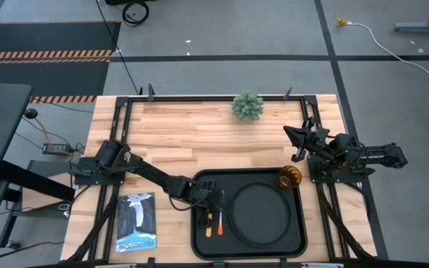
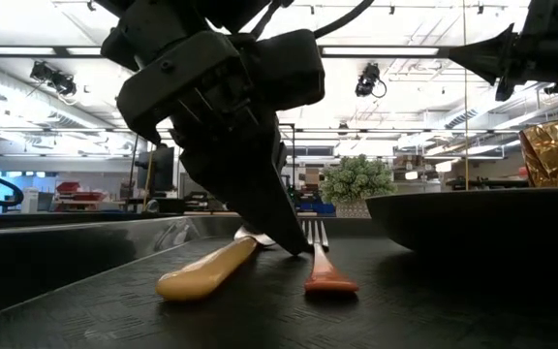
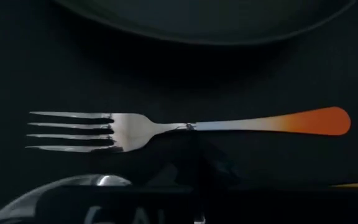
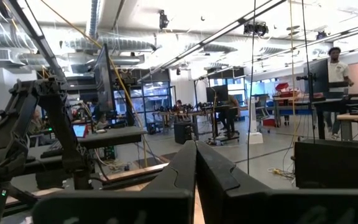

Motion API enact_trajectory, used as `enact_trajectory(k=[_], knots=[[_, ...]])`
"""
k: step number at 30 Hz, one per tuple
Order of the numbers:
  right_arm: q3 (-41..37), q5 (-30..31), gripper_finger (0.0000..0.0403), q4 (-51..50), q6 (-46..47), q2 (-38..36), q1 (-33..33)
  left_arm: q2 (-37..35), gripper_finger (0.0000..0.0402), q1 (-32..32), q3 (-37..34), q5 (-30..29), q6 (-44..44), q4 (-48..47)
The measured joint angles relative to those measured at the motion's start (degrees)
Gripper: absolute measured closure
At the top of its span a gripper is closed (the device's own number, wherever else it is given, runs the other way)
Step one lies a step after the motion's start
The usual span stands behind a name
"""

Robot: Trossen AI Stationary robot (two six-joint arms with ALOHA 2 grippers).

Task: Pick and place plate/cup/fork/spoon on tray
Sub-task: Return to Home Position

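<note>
Tray [image 1: 199,246] lies on the wooden counter [image 1: 185,134], at the edge farthest from the small green plant [image 1: 247,105], and it holds all 4 items. Plate [image 1: 261,216] sits in the tray's middle, filling most of its width. Cup [image 1: 289,177] stands upright in the tray corner nearest the right arm, just beside the plate's rim. Fork [image 1: 220,222] and spoon [image 1: 208,225] lie side by side in the strip of tray on the left arm's side of the plate, roughly parallel, the fork nearer the plate, its handle orange and the spoon's handle a paler amber. The left pincer [image 1: 213,202] is down on the tray over the heads of the 2 utensils, clenched, its tip lowered between them and touching the fork's neck in the left wrist view; it grasps nothing. The right pincer [image 4: 196,168] is raised off the counter beyond the cup, well apart from the tray, clenched and empty, pointing out level into the room. A booklet [image 1: 136,222] lies on the counter beside the tray, under the left arm.
</note>
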State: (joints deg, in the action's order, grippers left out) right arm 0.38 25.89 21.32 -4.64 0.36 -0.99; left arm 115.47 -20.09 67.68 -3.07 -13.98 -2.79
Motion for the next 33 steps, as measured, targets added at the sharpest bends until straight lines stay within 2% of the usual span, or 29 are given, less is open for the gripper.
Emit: enact_trajectory(k=[8, 14, 17, 23, 33], knots=[[0.00, -0.01, 0.0389, -0.01, 0.00, 0.00, 0.00, -1.89, 0.0393, 0.38, -0.09, -1.37, -0.62, -1.75], [0.00, 0.00, 0.0389, 0.00, 0.00, 0.00, 0.01, -8.46, 0.0393, 0.38, -0.09, -5.60, 1.68, -4.97], [0.00, 0.00, 0.0389, 0.01, 0.00, 0.00, 0.00, -12.94, 0.0394, 0.38, -2.13, -7.13, 4.54, -2.21], [0.00, -0.02, 0.0389, -0.07, 0.00, 0.00, 0.00, -23.84, 0.0398, 2.95, -14.38, -7.29, 3.39, 7.90], [0.00, -0.01, 0.0389, -0.02, 0.00, 0.00, 0.00, -47.96, 0.0400, 8.69, -37.90, -12.03, -0.75, 22.26]])
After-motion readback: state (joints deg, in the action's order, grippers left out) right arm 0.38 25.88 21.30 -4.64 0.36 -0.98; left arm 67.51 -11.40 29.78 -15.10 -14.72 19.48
